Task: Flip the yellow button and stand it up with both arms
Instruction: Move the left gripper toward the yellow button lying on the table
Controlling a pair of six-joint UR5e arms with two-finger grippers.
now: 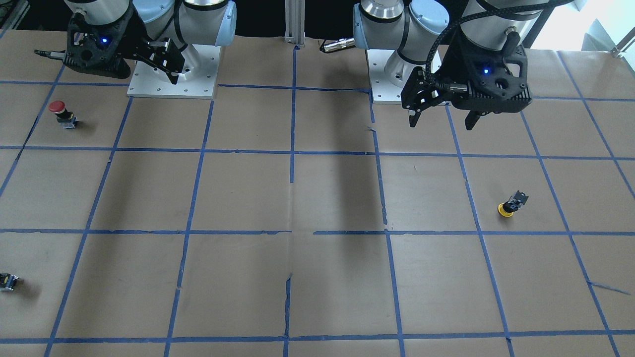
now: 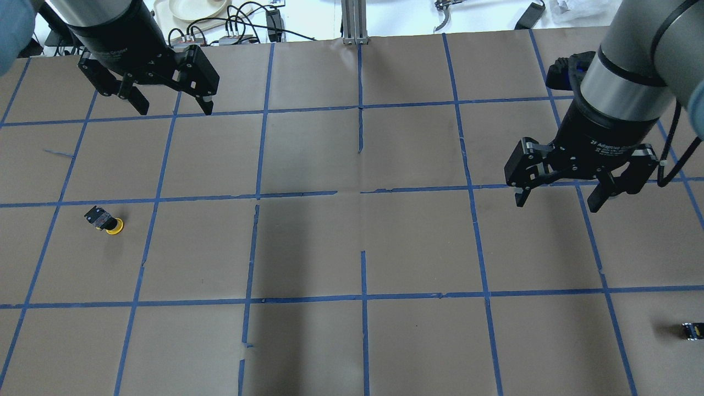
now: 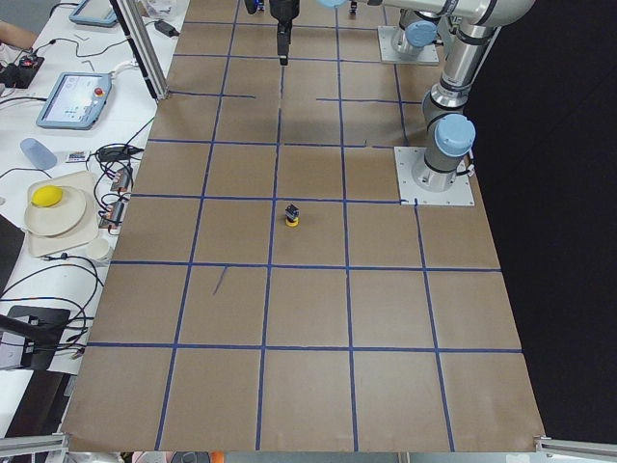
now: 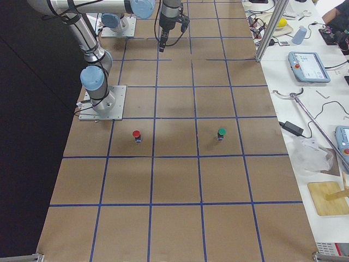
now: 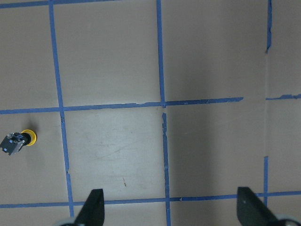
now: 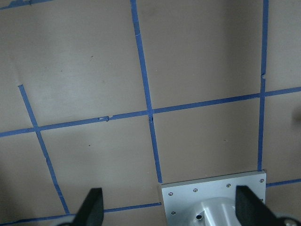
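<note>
Along the robot's edge of the desk, both grippers hang raised above the brown paper (image 2: 308, 154). The right gripper (image 2: 557, 202) hovers beside its own mounting plate (image 6: 188, 197), fingers spread wide with nothing between them. The left gripper (image 2: 175, 108) is likewise wide open and empty, poised high over the desk's left half. Neither touches anything.

Farther out, roughly midway between the robot's edge and the operators' edge and toward the desk's left end, the yellow button (image 2: 104, 221) sits alone inside a taped square. It appears to rest on its yellow cap with the grey-black block pointing up, which is the wrong way round for the task. It is well apart from both grippers, and in the left wrist view it shows only at the picture's far side.

By this evidence the task is at its very start: nothing is gripped and nothing turned. All of it seems left to do. The nearer left gripper most likely has to reach the button, lift it and turn it over. The right gripper would then come in to take or steady it, and the button gets set upright on its block.
</note>
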